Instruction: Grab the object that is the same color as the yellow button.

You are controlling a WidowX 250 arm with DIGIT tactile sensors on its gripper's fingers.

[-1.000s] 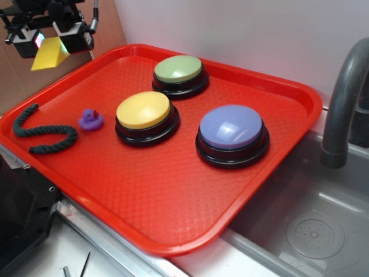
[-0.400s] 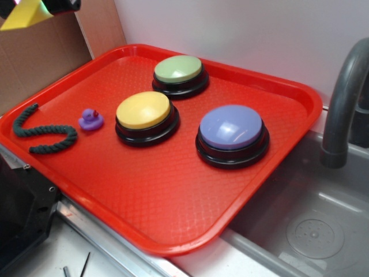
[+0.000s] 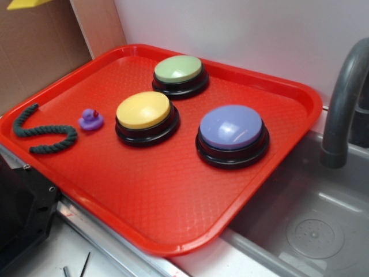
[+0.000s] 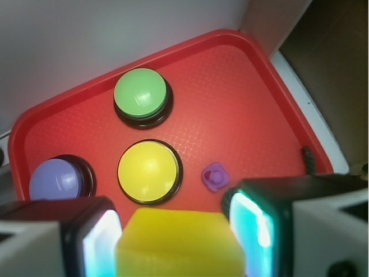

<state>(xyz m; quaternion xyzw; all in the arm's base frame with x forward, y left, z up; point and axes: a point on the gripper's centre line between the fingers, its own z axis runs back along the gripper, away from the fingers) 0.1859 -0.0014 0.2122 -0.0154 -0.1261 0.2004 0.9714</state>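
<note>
tool [image 4: 173,231] clamped on wedge [image 4: 179,242] | lifted further since a second ago, wedge now at top-left frame edge (exterior), high above tray [image 3: 173,196] | yellow button [image 3: 143,110] untouched | grab looks done

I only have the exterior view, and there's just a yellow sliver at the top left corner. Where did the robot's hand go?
Observer: The wrist view shows the gripper above the red tray, with the yellow block between its fingers.
Operator: So it's really holding it?
Observer: Yes, a finger pad sits against each side.
Operator: What's underneath?
Observer: The yellow button shows just beyond the block.
</note>
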